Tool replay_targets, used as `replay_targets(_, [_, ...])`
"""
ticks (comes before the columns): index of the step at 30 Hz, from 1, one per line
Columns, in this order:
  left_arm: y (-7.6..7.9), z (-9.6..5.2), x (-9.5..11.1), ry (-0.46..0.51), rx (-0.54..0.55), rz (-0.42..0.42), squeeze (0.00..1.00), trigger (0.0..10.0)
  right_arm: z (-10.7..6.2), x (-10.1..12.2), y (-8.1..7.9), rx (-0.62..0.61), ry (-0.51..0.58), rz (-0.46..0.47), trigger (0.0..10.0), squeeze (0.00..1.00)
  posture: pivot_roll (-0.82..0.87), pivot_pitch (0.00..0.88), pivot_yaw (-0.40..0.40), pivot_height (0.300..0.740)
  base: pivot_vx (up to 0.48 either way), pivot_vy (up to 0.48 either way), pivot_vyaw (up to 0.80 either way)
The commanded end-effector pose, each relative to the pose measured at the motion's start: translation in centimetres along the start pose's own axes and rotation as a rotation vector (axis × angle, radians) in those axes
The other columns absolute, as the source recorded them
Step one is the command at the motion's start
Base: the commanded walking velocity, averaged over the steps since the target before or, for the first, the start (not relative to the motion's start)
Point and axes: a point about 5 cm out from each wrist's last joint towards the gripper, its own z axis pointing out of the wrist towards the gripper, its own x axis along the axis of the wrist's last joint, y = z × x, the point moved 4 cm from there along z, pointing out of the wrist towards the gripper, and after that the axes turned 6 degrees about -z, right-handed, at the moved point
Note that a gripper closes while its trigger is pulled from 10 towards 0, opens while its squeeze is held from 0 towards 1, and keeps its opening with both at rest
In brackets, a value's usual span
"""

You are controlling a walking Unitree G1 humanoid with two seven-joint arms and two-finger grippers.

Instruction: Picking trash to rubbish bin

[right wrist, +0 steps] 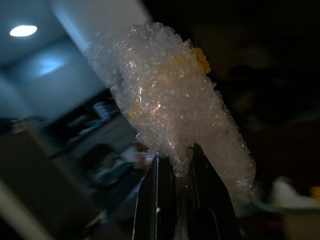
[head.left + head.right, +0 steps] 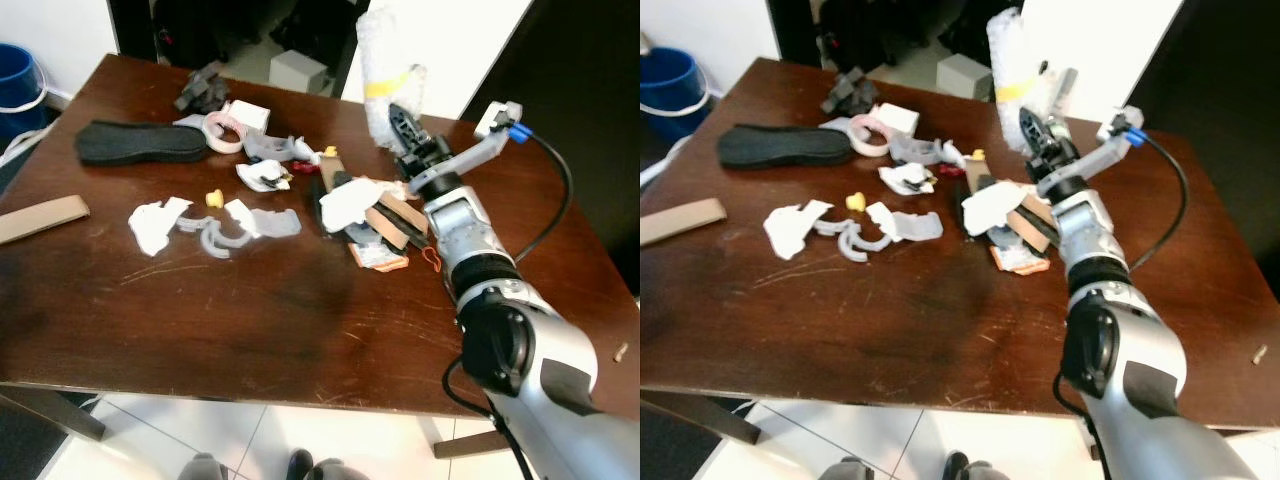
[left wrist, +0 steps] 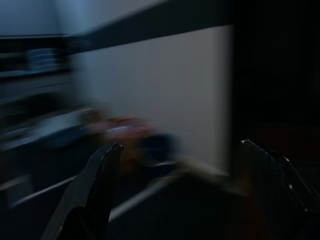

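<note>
Right gripper point(image 2: 403, 125) raised above the far right part of the table point(image 2: 250, 320), fingers pinched narrowly on the lower edge of a roll of bubble wrap point(image 2: 388, 70) banded with yellow tape; wrap standing up and away beyond the fingertips, clear of the tabletop. Just below and to the left of that gripper, a heap of white paper point(image 2: 350, 203), cardboard point(image 2: 395, 222) and an orange-edged packet point(image 2: 378, 259). Farther left, torn white scraps point(image 2: 155, 222), a small yellow cap point(image 2: 213, 198), a tape roll point(image 2: 222, 133) and a black insole point(image 2: 140, 143). Well beyond, at the far left, a blue bucket point(image 2: 18, 80). Left gripper point(image 3: 185, 160) spread wide on nothing, surroundings dark and blurred.
</note>
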Motion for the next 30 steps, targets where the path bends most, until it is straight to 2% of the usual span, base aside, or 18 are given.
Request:
replay_targets(1, [2.5,0.8,-0.7,-0.056,-0.141,0.009,0.0,10.0,-0.7,0.6,-0.2,0.073,0.001,-0.01,0.0,0.0,0.31,0.208,-0.138,0.74,0.0,0.0,0.0])
replay_targets(2, [2.5,0.8,-0.7,-0.056,-0.141,0.009,0.0,10.0,-0.7,0.6,-0.2,0.073,0.001,-0.01,0.0,0.0,0.31,0.208,-0.138,0.74,0.0,0.0,0.0])
replay_targets(4, [4.4,1.4,-1.6,-0.089,-0.228,-0.011,0.0,10.0,-1.0,0.9,-0.8,0.144,-0.009,-0.013,0.0,0.0,0.28,0.23,-0.141,0.74,0.0,0.0,0.0])
replay_targets(5, [4.4,1.4,-1.6,-0.089,-0.228,-0.011,0.0,10.0,-1.0,0.9,-0.8,0.144,-0.009,-0.013,0.0,0.0,0.28,0.23,-0.141,0.74,0.0,0.0,0.0])
replay_targets(8, [6.8,2.3,-3.0,-0.142,-0.335,-0.036,0.0,10.0,-1.6,0.9,-1.9,0.228,-0.048,-0.038,0.0,0.0,0.23,0.271,-0.149,0.74,0.0,0.0,0.0])
replay_targets(9, [6.8,2.3,-3.0,-0.142,-0.335,-0.036,0.0,10.0,-1.6,0.9,-1.9,0.228,-0.048,-0.038,0.0,0.0,0.23,0.271,-0.149,0.74,0.0,0.0,0.0])
replay_targets(13, [8.7,3.4,-4.4,-0.188,-0.393,-0.084,0.0,10.0,-2.1,1.3,-2.5,0.254,-0.083,-0.062,0.0,0.0,0.18,0.312,-0.166,0.74,0.0,0.0,0.0])
replay_targets(14, [8.7,3.4,-4.4,-0.188,-0.393,-0.084,0.0,10.0,-2.1,1.3,-2.5,0.254,-0.083,-0.062,0.0,0.0,0.18,0.312,-0.166,0.74,0.0,0.0,0.0])
replay_targets(15, [9.6,3.5,-5.0,-0.21,-0.43,-0.104,0.0,10.0,-2.2,1.5,-2.7,0.257,-0.092,-0.068,0.0,0.0,0.16,0.326,-0.171,0.74,0.0,0.0,0.0])
replay_targets(16, [9.6,3.5,-5.0,-0.21,-0.43,-0.104,0.0,10.0,-2.2,1.5,-2.7,0.257,-0.092,-0.068,0.0,0.0,0.16,0.326,-0.171,0.74,0.0,0.0,0.0])
replay_targets(17, [10.7,3.6,-5.5,-0.231,-0.464,-0.108,0.0,10.0,-2.4,1.8,-2.9,0.261,-0.101,-0.076,0.0,0.0,0.13,0.35,-0.182,0.74,0.0,0.0,0.0])
replay_targets(18, [10.7,3.6,-5.5,-0.231,-0.464,-0.108,0.0,10.0,-2.4,1.8,-2.9,0.261,-0.101,-0.076,0.0,0.0,0.13,0.35,-0.182,0.74,0.0,0.0,0.0])
replay_targets(21, [12.7,3.7,-6.5,-0.269,-0.526,-0.128,0.0,10.0,-2.6,2.5,-3.4,0.274,-0.118,-0.086,0.0,0.0,0.1,0.374,-0.195,0.74,0.0,0.0,0.0])
replay_targets(23, [13.2,3.7,-6.7,-0.276,-0.542,-0.139,0.0,10.0,-2.6,2.7,-3.6,0.278,-0.12,-0.088,0.0,0.0,0.09,0.378,-0.197,0.74,0.0,0.0,0.0])
replay_targets(27, [16.2,3.6,-7.1,-0.293,-0.652,-0.19,0.0,10.0,-3.0,3.1,-4.1,0.272,-0.141,-0.088,0.0,0.0,0.06,0.398,-0.208,0.74,0.0,0.0,0.0])
replay_targets(28, [16.2,3.6,-7.1,-0.293,-0.652,-0.19,0.0,10.0,-3.0,3.1,-4.1,0.272,-0.141,-0.088,0.0,0.0,0.06,0.398,-0.208,0.74,0.0,0.0,0.0])
replay_targets(30, [17.3,3.7,-7.5,-0.314,-0.669,-0.176,0.0,10.0,-3.2,3.0,-4.0,0.255,-0.152,-0.091,0.0,0.0,0.06,0.4,-0.208,0.74,0.0,0.0,0.0])
